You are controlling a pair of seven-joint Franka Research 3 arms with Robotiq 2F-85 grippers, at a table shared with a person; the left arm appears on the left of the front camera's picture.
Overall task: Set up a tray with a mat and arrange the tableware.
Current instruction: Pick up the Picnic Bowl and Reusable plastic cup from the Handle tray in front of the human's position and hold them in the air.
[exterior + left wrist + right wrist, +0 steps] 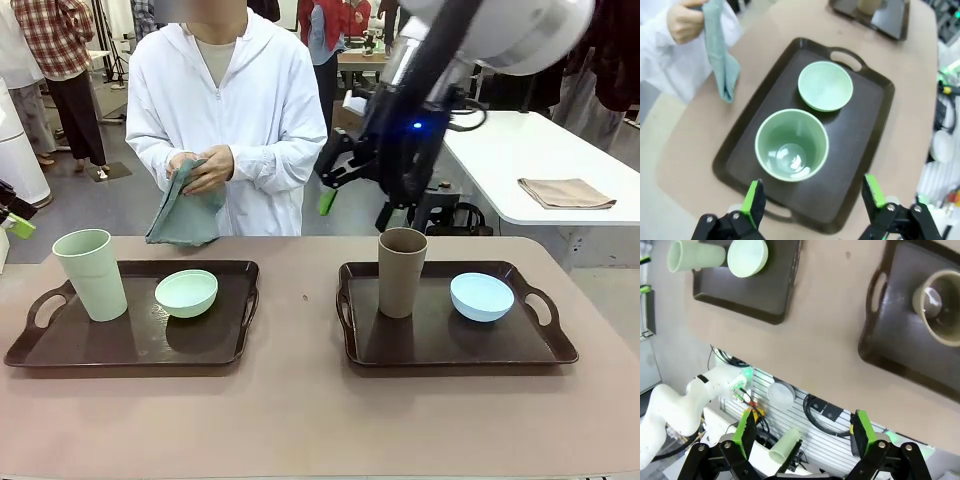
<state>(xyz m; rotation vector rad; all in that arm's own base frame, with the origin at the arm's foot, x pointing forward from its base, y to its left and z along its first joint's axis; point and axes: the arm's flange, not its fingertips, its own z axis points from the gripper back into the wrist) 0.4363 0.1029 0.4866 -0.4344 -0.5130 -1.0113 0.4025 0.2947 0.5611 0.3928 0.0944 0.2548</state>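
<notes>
Where the tan surface point(300, 410) reaches its left end, a dark brown tray point(120, 345) lies with a tall pale green cup point(91, 274) upright at its left side and a pale green bowl point(186, 292) just right of it, the two apart. The left tool point(814, 197) hangs over this tray's near handle, its fingers spread wide with nothing between them, and the cup's mouth lies just beyond them. At the far side a person in a white jacket holds a grey-green cloth point(185, 210) in both hands point(205, 170), off the surface. Right of the person, the right tool point(804, 432) hangs high in the air, also spread wide and carrying nothing. On the right half a second dark tray point(440, 340) carries a brown cup point(402, 271) upright at its left and a light blue bowl point(481, 296) to the right, apart from each other. Beyond, at the far right of the room, a white table point(520, 150) bears a folded tan cloth point(566, 193); other people stand farther off on the grey floor.
</notes>
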